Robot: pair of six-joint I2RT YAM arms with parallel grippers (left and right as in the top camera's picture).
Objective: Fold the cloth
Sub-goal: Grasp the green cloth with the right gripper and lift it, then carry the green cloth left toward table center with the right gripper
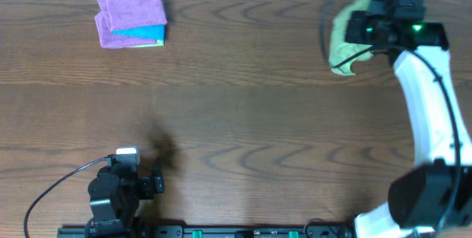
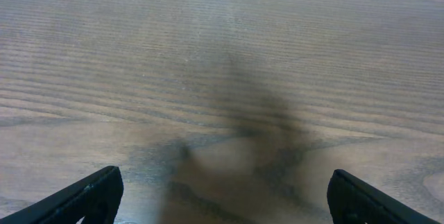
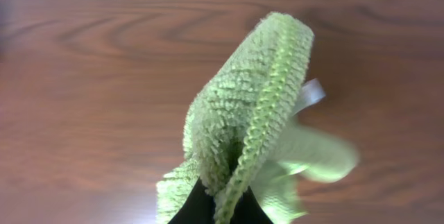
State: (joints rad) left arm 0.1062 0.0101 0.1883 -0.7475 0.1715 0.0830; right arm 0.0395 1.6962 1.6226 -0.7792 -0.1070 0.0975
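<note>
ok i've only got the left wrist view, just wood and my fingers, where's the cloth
Observer: The green cloth is at the far right of the table, pinched in the right fingers.
Operator: is it lying flat
Observer: No. The right wrist view shows it bunched, with a stitched edge doubled over above the fingers.
Operator: anything else out there
Observer: A purple cloth sits at the far left, wrapped around a blue cloth.
Operator: and my side
Observer: Your left fingers are open at the near left edge, well away from both.
</note>
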